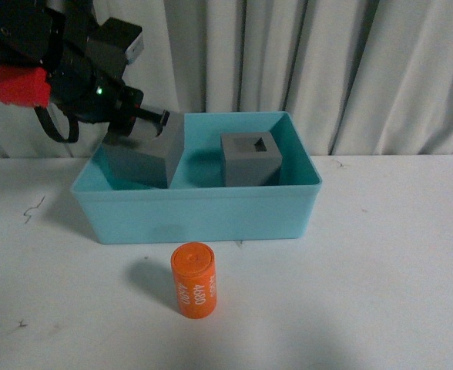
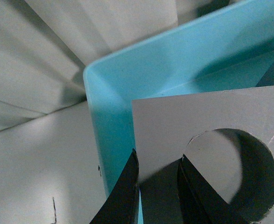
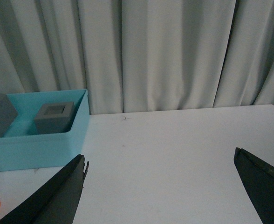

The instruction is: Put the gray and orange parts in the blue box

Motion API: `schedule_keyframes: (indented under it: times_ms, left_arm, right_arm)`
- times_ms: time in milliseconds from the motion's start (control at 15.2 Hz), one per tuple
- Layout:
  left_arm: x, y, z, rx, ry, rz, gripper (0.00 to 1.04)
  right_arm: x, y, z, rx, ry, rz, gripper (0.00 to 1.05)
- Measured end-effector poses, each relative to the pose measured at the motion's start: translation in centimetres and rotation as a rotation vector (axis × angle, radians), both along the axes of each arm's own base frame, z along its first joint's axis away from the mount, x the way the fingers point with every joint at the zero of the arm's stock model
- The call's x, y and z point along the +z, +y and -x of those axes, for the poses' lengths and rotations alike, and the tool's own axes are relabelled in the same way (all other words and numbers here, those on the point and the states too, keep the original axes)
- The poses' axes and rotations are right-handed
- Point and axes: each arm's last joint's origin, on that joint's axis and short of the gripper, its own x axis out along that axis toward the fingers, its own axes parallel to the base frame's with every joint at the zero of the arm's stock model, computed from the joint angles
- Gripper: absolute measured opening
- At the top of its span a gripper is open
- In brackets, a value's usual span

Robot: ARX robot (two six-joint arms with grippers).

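Gray round-recess cube [image 1: 143, 160] tilts inside the blue box [image 1: 203, 220], clamped by the left tool [image 1: 151, 122]; right tool [image 3: 160, 186] gapes empty.

You see a white table [image 1: 396, 270] with faint scuff marks, and pale pleated curtains [image 1: 288, 54] hanging behind it, softly lit.

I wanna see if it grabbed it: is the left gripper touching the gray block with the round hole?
Touching. The left wrist view shows the left gripper pinching the gray block by the wall beside its round hole.
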Motion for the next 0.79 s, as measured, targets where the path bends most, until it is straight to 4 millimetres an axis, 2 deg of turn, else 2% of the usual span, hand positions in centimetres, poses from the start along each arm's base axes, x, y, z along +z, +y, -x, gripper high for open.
schedule_keyframes:
  times_ms: [131, 263, 394, 460, 591, 657, 722, 788]
  left_arm:
    - [-1.0, 0.4, -0.4, 0.008, 0.021, -0.006, 0.18]
    - [-0.8, 0.8, -0.9, 0.017, 0.009, -0.001, 0.20]
    - [-0.8, 1.8, -1.0, 0.034, 0.004, 0.011, 0.52]
    - [-0.8, 2.2, -0.7, 0.041, 0.016, 0.020, 0.61]
    - [-0.2, 3.3, 1.2, 0.059, 0.059, 0.091, 0.85]
    - [1.6, 4.0, 3.1, 0.058, 0.044, 0.175, 0.99]
    - [3.5, 4.7, 5.1, 0.047, 0.023, 0.255, 0.98]
    - [5.9, 5.6, 8.4, 0.033, 0.010, 0.361, 0.98]
  right_arm:
    - [0.0, 0.0, 0.0, 0.000, 0.000, 0.000, 0.98]
    - [0.0, 0.0, 0.0, 0.000, 0.000, 0.000, 0.98]
    - [0.0, 0.0, 0.0, 0.000, 0.000, 0.000, 0.98]
    - [0.0, 0.0, 0.0, 0.000, 0.000, 0.000, 0.98]
    - [0.0, 0.0, 0.0, 0.000, 0.000, 0.000, 0.98]
    - [0.0, 0.0, 0.0, 0.000, 0.000, 0.000, 0.98]
    - [0.0, 0.0, 0.0, 0.000, 0.000, 0.000, 0.98]
    - [0.0, 0.0, 0.0, 0.000, 0.000, 0.000, 0.98]
